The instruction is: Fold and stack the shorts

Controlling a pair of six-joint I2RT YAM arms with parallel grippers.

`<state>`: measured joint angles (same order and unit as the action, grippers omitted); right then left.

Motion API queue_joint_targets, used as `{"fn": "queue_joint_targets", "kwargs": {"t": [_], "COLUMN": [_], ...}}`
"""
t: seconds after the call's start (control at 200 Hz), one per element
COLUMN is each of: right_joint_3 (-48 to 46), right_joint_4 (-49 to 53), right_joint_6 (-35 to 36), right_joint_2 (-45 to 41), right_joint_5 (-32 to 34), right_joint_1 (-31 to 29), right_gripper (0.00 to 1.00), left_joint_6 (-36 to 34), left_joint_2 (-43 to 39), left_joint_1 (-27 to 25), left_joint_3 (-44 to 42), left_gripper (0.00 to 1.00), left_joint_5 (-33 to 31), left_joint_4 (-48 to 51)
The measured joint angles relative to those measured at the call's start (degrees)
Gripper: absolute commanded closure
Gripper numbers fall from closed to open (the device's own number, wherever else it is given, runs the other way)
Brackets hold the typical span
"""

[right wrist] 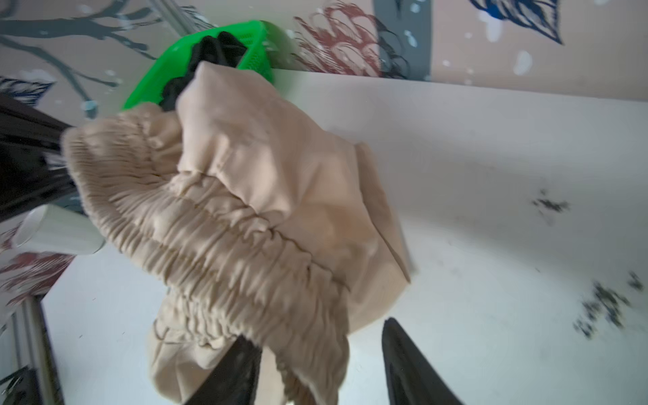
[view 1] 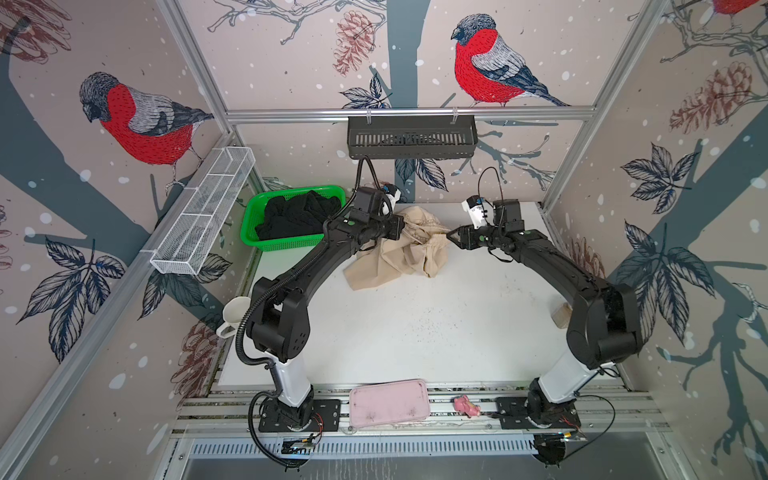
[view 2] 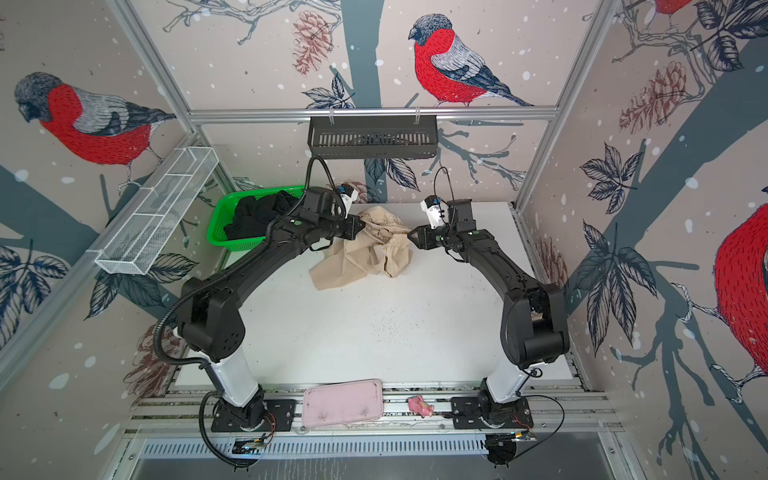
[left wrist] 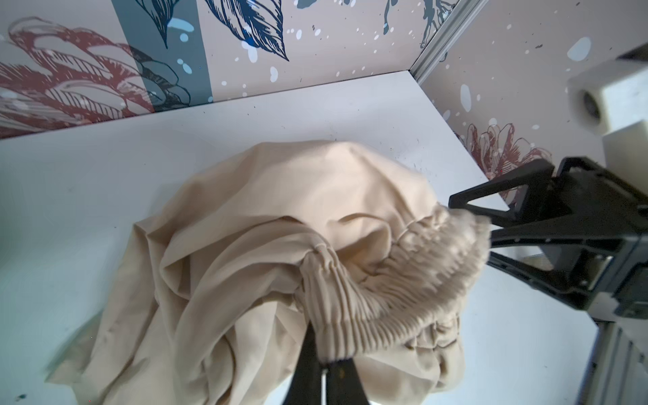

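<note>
1. Beige shorts (view 1: 399,245): crumpled heap at 12 o'clock on the white table (view 1: 415,324), waistband raised.
2. Left gripper (left wrist: 324,364): jaws clamped on the waistband.
3. Right gripper (right wrist: 319,354): jaws parted, waistband edge between them, not pinched.
4. Step in hand: spreading; next, a second waistband grip.
5. Black shorts (view 1: 295,216): in the green basket (view 1: 253,241) at 10 o'clock.
6. Bird-print walls surround.

Both top views look steeply down from high above the whole counter (view 1: 415,324); both wrist cameras sit close, facing the beige shorts (left wrist: 280,245) from opposite sides.
</note>
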<state>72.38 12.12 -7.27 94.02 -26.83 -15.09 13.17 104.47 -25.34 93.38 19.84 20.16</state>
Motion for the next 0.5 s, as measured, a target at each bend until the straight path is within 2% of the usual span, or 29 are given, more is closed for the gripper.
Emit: {"fn": "queue_joint_targets", "kwargs": {"t": [0.11, 0.29, 0.5], "right_joint_3": [-7.13, -17.40, -18.05], "right_joint_4": [-0.50, -5.27, -10.27], "right_joint_6": [-4.00, -13.07, -20.00], "right_joint_2": [-6.86, -14.56, -15.30], "right_joint_5": [9.88, 16.79, 26.77], "right_joint_1": [-5.95, -15.17, -27.89], "right_gripper": [0.34, 0.33, 0.32], "left_joint_6": [2.80, 5.05, 6.32], "left_joint_2": [2.80, 4.44, 4.44], "left_joint_1": [0.28, 0.52, 0.61], "left_joint_3": [3.93, 6.32, 6.73], "left_gripper": [1.00, 1.00, 1.00], "left_joint_5": [1.42, 1.92, 0.92], "left_joint_4": [3.63, 6.88, 7.82]}}
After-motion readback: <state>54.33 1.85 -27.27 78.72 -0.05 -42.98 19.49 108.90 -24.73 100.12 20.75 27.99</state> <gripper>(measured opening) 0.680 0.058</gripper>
